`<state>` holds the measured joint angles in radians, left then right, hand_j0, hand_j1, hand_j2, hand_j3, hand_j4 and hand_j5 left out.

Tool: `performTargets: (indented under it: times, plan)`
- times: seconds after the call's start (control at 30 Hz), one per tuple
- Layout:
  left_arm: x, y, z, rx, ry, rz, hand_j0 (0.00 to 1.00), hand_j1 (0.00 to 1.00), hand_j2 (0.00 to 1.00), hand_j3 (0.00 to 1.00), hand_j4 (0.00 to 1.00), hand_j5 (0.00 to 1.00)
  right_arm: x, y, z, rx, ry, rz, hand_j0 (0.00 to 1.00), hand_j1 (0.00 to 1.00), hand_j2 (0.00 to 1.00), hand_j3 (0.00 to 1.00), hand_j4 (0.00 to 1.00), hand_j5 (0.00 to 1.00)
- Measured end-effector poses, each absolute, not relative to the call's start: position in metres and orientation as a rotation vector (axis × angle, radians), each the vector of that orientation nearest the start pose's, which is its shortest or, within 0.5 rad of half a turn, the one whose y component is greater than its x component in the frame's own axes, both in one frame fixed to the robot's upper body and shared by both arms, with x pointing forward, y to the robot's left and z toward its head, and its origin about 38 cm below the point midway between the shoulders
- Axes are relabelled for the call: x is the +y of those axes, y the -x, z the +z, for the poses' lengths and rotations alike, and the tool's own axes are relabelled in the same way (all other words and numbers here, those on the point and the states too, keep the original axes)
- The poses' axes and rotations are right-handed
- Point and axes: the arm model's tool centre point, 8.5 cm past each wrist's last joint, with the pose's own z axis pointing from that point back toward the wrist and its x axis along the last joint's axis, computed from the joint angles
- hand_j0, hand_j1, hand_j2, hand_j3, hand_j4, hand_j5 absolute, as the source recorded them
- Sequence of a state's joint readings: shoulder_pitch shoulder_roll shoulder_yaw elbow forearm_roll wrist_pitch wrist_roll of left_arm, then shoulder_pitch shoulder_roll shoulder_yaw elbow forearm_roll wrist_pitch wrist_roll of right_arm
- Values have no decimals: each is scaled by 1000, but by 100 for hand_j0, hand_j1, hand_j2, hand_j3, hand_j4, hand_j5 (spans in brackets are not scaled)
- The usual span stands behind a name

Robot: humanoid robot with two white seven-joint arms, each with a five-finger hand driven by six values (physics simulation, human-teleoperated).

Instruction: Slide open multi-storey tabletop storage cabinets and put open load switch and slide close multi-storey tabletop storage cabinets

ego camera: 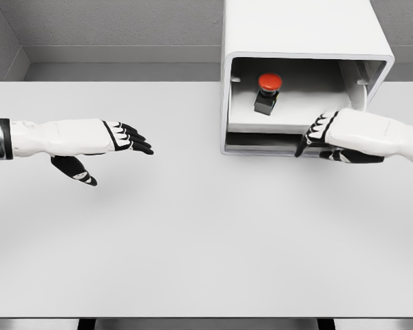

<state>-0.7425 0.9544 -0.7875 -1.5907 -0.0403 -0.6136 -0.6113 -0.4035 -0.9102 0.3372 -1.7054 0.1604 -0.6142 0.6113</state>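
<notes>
white storage cabinet [303, 34] at far right of table [193, 240], front open toward the camera. drawer tray [296, 117] showing inside the opening, load switch [268, 93] already seated on it: red cap up, dark base under, upright, left of tray centre and well back from the front lip.

right hand [344, 137] at the tray's front edge, fingertips [310, 141] over the lip toward the lower left, thumb below. fingers loosely curled against the edge; real grip or mere press, cannot tell. nothing carried.

left hand [100, 141] hovering over bare table well left of cabinet, fingers extended and relaxed, thumb hanging down, holding nothing.

key relation: tray's sliding axis runs away from the robot, into the cabinet; right hand sits directly on the near end of that axis, far nearer than left. judged step: closing push. switch lies beyond and up-left of the right fingers, apart from them, so a straight push looks unlikely to touch it.

room: cabinet walls close on both sides of tray, little sideways slack; skewed push may jam it. broad open table in front for withdrawing.
</notes>
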Motion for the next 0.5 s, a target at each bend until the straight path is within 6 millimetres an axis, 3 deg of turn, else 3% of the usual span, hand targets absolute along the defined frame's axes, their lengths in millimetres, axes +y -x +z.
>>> performTargets:
  times: [0.13, 0.27, 0.5]
  plan:
    - [284, -402, 249, -1500, -85, -2129, 100, 100, 100, 100, 100, 100, -302, -368, 254, -1628, 251, 2038, 62, 62, 62, 62, 62, 62]
    - [284, -402, 250, -1500, -85, -2130, 100, 100, 100, 100, 100, 100, -303, -381, 265, -1637, 293, 2039, 62, 62, 62, 62, 62, 62]
    - [283, -402, 250, -1501, -84, -2132, 100, 100, 100, 100, 100, 100, -304, -400, 256, -1605, 294, 2015, 62, 62, 62, 62, 62, 62]
